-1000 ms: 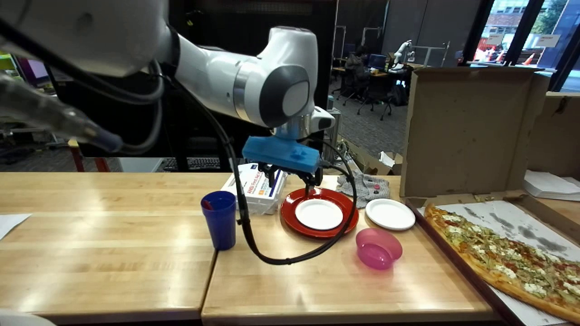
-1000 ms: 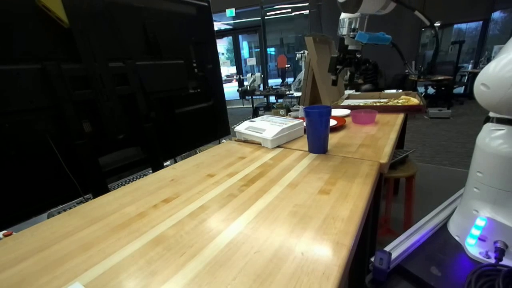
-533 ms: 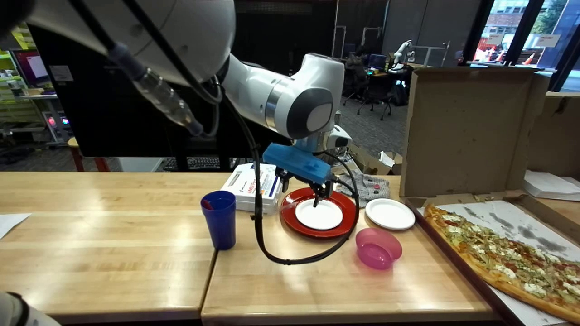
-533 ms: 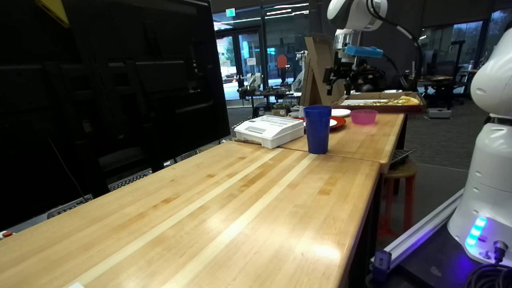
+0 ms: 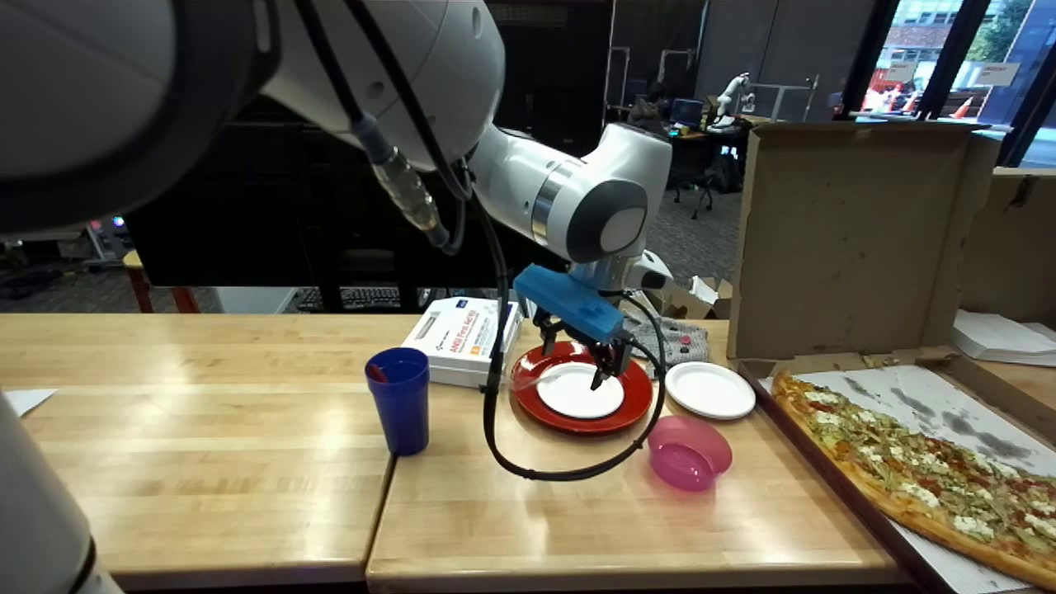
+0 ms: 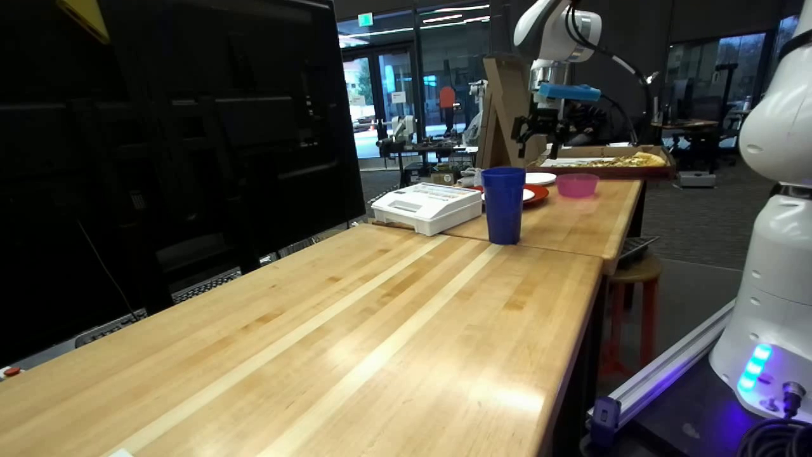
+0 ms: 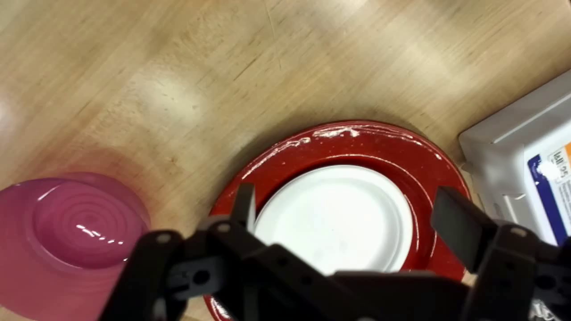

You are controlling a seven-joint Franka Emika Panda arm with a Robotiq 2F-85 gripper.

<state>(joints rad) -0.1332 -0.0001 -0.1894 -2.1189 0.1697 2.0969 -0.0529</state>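
Plate (image 7: 334, 218) flat inside red plate (image 7: 379, 140)

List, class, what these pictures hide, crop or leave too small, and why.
Pizza: cut off by the right edge in an exterior view.
Bowl: cut off by the left edge, wrist view.
Red plate: partly behind the cup, in an exterior view.
White plate: lower part behind the tool, wrist view.
Kit: fine print too small, in an exterior view.

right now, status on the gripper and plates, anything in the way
Gripper open, empty, above white plate. White plate lies on red plate. Possible obstacles: pink bowl and first aid kit, either side.
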